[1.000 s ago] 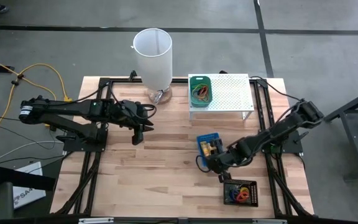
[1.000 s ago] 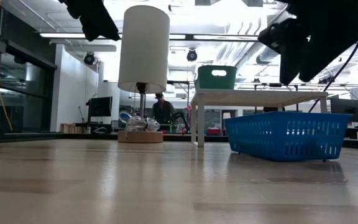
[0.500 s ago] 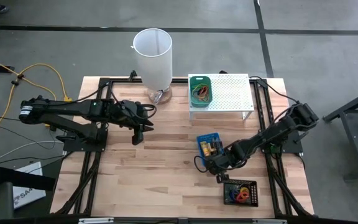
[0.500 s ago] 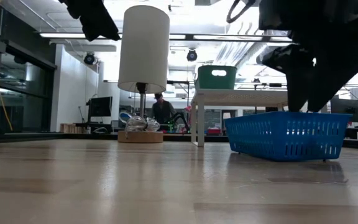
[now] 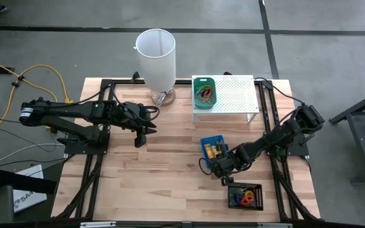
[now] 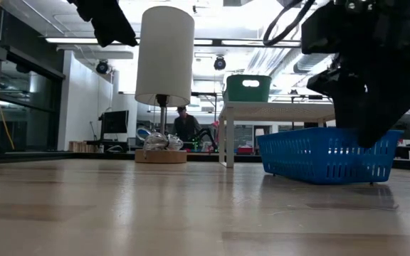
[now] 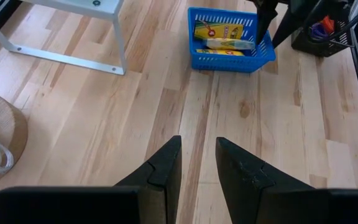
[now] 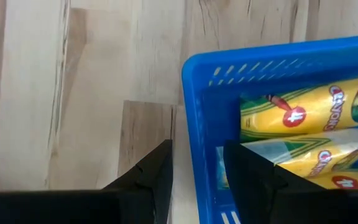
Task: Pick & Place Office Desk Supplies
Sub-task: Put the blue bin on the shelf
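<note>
Fingers (image 8: 151, 174) of the right gripper (image 8: 194, 171) straddle the near wall of the blue tray (image 8: 197, 124), one outside over the wood and one inside; they are parted and nothing is pinched between them. In the high view the right gripper (image 5: 215, 166) sits low at the tray's edge, between it and the black tray (image 5: 246, 196) nearer the table's front. Inside the blue tray lie yellow packets (image 8: 303, 115), one printed with crayons and a clear-wrapped one beside it. The black tray holds small red, orange and purple pieces (image 5: 246, 196). Farther back, a green tray (image 5: 204, 91) with rubber-band loops (image 5: 204, 95) rests on a white perforated stand (image 5: 233, 95), beside the tall white cylinder (image 5: 156, 60). The left gripper (image 5: 138, 133) hovers over bare wooden table (image 5: 163, 164), well apart, its fingers (image 7: 166, 168) slightly parted and empty.
</note>
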You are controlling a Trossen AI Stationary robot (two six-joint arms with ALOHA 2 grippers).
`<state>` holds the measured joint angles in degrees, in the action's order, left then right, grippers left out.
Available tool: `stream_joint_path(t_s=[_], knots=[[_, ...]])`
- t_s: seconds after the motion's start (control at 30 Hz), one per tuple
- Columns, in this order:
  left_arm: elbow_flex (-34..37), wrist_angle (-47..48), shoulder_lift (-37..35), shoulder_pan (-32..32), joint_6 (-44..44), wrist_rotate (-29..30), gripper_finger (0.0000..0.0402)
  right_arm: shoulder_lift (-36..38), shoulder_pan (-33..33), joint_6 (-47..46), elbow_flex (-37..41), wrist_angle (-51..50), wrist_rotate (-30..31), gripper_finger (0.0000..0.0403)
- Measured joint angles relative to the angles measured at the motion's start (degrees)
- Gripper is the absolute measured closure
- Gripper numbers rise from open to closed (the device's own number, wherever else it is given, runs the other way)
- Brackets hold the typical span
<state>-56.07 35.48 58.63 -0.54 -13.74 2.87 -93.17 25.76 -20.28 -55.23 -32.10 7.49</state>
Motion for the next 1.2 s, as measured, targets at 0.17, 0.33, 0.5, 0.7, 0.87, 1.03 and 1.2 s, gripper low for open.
stream_joint_path(t_s=[0.17, 0.33, 0.5, 0.7, 0.87, 1.03, 1.2], knots=[[0.0, 0.0, 0.0, 0.0, 0.0, 0.0, 0.0307, 0.0, 0.0, -0.5, 0.7, 0.6, -0.1, 0.0272], [0.0, 0.0, 0.0, 0.0, 0.0, 0.0, 0.0307, 0.0, 0.0, -0.5, 2.6, 2.6, -0.2, 0.0272], [0.0, 0.0, 0.0, 0.0, 0.0, 0.0, 0.0307, 0.0, 0.0, -0.5, 3.6, 4.1, -0.3, 0.0272], [0.0, 0.0, 0.0, 0.0, 0.0, 0.0, 0.0307, 0.0, 0.0, -0.5, 3.6, 4.0, 0.1, 0.0272], [0.0, 0.0, 0.0, 0.0, 0.0, 0.0, 0.0307, 0.0, 0.0, -0.5, 3.6, 4.0, 0.1, 0.0272], [0.0, 0.0, 0.0, 0.0, 0.0, 0.0, 0.0307, -1.2, -0.3, -0.3, 3.6, 4.1, 0.0, 0.0272], [0.0, 0.0, 0.0, 0.0, 0.0, 0.0, 0.0307, -2.4, -0.8, -0.3, 3.6, 4.8, -1.9, 0.0272]])
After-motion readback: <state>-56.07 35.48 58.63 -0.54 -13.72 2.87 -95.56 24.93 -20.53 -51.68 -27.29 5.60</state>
